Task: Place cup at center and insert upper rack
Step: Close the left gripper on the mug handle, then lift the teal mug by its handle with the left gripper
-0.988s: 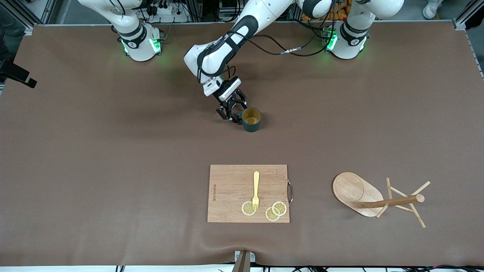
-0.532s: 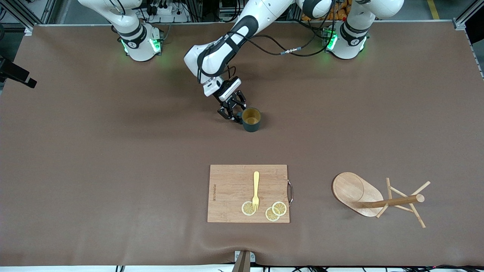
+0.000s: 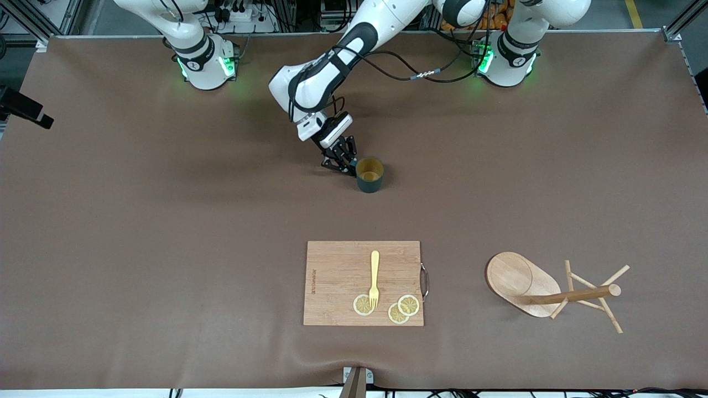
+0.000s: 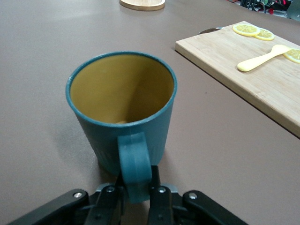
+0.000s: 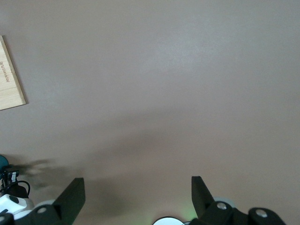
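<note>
left claw clamped on handle of dark teal ribbed cup, upright on brown surface | right claw apart, waiting up high | light wooden mug tree tipped over, well away from left arm's end

A robotics lab: two white arm bases with green lights are bolted along the top of the frame onto a brown-matted worktop. Aluminium framing stands at the upper corners, and cables trail across the mat.

Even, bright overhead light; soft shadows under the arms on the table; no glare; wrist views slightly soft at the edges.
</note>
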